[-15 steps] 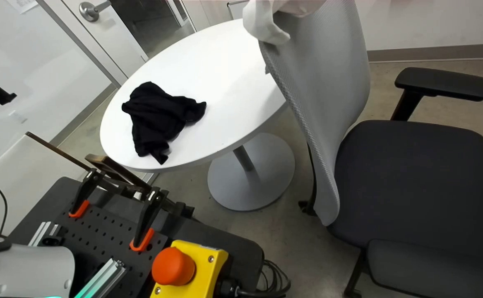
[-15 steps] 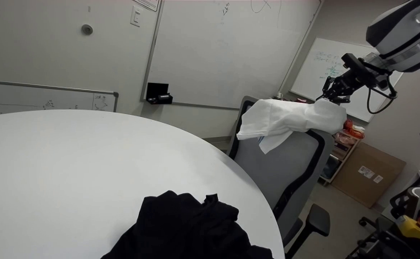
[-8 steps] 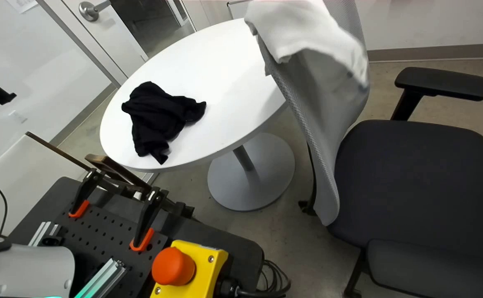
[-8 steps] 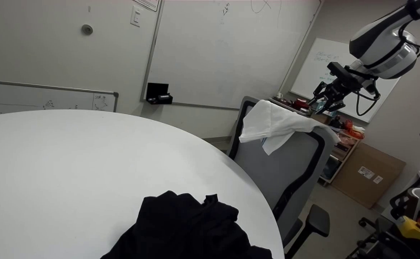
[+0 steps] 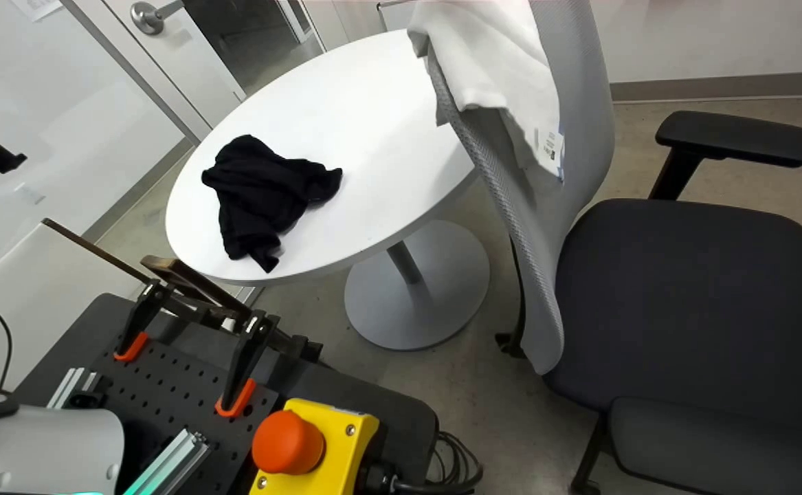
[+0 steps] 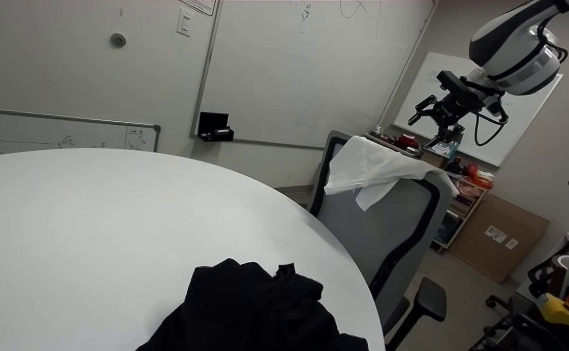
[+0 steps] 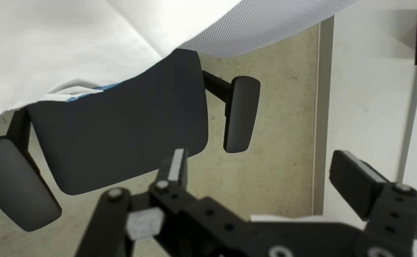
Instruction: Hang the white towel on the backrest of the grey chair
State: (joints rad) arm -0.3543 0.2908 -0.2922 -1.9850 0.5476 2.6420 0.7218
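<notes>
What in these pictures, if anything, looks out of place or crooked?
The white fabric towel hangs askew over the grey mesh backrest: its hanging edge is uneven, one corner dangling lower. The crumpled black cloth on the round white table also looks untidy, though it may belong there. I see no spill or damage.

Looks like soft, matt cloth on the white towel, finely ribbed mesh on the backrest. Runs smooth over the bench, dull over the black cloth. Shows metal sheen on the door handle, plain cardboard on the brown panel.
</notes>
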